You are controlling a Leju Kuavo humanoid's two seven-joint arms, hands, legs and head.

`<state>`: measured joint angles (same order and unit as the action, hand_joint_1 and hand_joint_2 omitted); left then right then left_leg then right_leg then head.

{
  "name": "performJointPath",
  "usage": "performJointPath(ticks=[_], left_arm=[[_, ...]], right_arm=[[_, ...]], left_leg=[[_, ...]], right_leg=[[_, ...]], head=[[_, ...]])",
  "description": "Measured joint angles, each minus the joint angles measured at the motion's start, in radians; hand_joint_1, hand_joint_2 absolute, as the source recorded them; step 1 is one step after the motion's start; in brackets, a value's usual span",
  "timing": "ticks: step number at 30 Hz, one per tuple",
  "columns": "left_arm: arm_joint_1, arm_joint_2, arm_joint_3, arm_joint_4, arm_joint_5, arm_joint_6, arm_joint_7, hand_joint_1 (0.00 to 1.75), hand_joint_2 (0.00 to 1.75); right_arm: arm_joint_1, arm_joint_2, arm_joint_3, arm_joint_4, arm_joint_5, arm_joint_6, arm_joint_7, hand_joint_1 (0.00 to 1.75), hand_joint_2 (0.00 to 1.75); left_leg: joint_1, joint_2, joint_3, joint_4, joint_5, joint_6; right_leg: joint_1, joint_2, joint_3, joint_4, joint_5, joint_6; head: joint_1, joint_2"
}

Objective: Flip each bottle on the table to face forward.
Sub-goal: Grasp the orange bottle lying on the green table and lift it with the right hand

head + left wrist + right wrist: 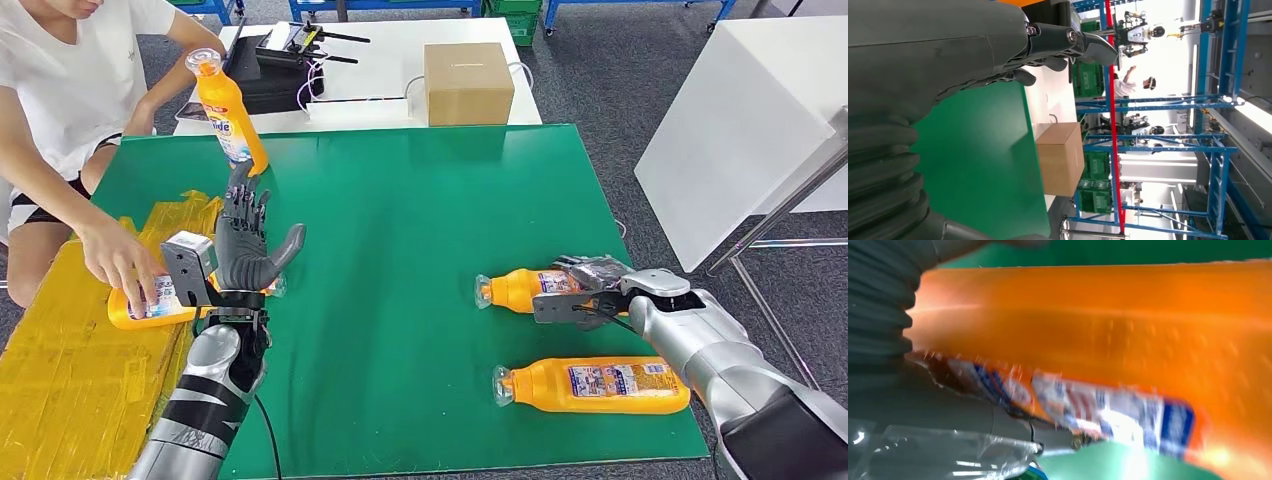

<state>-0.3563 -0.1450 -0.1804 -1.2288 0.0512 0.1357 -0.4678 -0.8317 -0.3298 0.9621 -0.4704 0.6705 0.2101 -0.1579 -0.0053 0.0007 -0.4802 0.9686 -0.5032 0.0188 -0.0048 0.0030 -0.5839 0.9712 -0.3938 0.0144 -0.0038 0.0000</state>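
Two orange bottles lie on their sides at the right of the green table point(420, 220). My right hand point(598, 282) grips the farther bottle point(512, 290) near its base, its cap pointing left; up close that bottle point(1098, 315) shows orange with a blurred label beside my right hand point(878, 295). The nearer bottle point(590, 386) lies label up, untouched. My left hand point(248, 240) is raised over the table's left side, fingers spread, holding nothing; its fingers point(1058, 40) stretch out above the green top. A third bottle point(135, 305) lies behind it under a person's hand point(122, 262). A fourth bottle point(228, 108) stands upright at the back left.
A person sits at the left, reaching onto the yellow taped surface point(60, 370). Behind the table stand a cardboard box point(468, 83) and black equipment point(275, 70). A white table point(740, 120) stands at the right.
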Motion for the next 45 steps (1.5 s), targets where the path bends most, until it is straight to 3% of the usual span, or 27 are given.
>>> performJointPath(ticks=[1,4,9,17,22,27,32,37,45], left_arm=[[-0.001,0.000,0.000,0.002,0.001,0.000,0.001,0.00,1.75],[-0.002,0.000,0.000,0.009,0.004,-0.001,0.004,0.00,1.75],[-0.005,-0.001,0.000,0.019,0.007,-0.001,0.006,0.00,1.75],[-0.003,-0.002,0.001,0.020,0.007,0.001,0.012,0.00,1.75],[-0.002,-0.002,0.002,0.019,0.004,0.002,0.012,0.00,1.75],[0.004,-0.002,0.007,0.009,-0.005,0.005,0.016,0.00,1.75],[0.009,-0.002,0.009,-0.003,-0.010,0.008,0.021,0.00,1.75],[0.019,-0.002,0.009,-0.024,-0.046,0.010,0.047,0.00,1.75],[0.028,0.000,-0.002,-0.049,-0.089,0.008,0.093,0.00,1.75]], right_arm=[[0.000,0.002,0.000,0.005,0.007,0.002,0.008,1.51,1.75],[0.000,0.008,0.000,0.017,0.023,0.003,0.021,1.72,1.75],[-0.001,0.018,-0.002,0.029,0.036,-0.018,0.029,1.75,1.75],[0.014,0.053,-0.038,0.036,0.091,-0.162,0.063,1.75,1.75],[0.025,0.067,-0.063,0.036,0.104,-0.200,0.064,1.75,1.75],[0.046,0.087,-0.118,0.026,0.142,-0.352,0.080,1.75,1.75],[0.064,0.104,-0.168,0.006,0.153,-0.415,0.097,1.75,1.75],[0.134,0.138,-0.328,-0.104,0.116,-0.640,0.113,1.75,1.75],[0.307,0.263,-0.702,-0.416,-0.066,-0.677,-0.005,1.75,1.75]], left_leg=[[0.000,0.000,0.000,0.000,0.000,0.000],[0.000,0.000,0.000,0.000,0.000,0.000],[0.000,0.000,0.001,0.000,0.000,0.000],[0.000,0.000,0.001,0.000,0.000,0.000],[0.000,0.000,0.000,0.000,0.000,0.000],[0.000,0.000,0.000,0.000,0.000,0.000],[0.000,-0.001,-0.001,0.000,0.000,0.000],[0.000,-0.001,-0.001,0.000,0.000,0.000],[0.001,-0.003,-0.002,0.000,0.000,0.000]], right_leg=[[0.000,0.000,0.000,0.000,0.000,0.000],[0.000,0.000,0.000,0.000,0.000,0.000],[0.000,0.000,0.001,0.000,0.000,0.000],[0.000,0.000,0.001,0.000,0.000,0.000],[0.000,0.000,0.000,0.000,0.000,0.000],[0.000,0.000,0.000,0.000,0.000,0.000],[0.000,-0.001,0.000,0.000,0.000,0.000],[0.000,-0.001,0.000,0.000,0.000,0.000],[0.001,-0.002,-0.001,0.000,0.000,0.000]], head=[[0.000,0.000],[0.000,0.000],[0.000,0.000],[0.000,0.000],[0.000,0.000],[0.000,0.000],[0.000,0.000],[0.000,0.000],[0.000,0.000]])
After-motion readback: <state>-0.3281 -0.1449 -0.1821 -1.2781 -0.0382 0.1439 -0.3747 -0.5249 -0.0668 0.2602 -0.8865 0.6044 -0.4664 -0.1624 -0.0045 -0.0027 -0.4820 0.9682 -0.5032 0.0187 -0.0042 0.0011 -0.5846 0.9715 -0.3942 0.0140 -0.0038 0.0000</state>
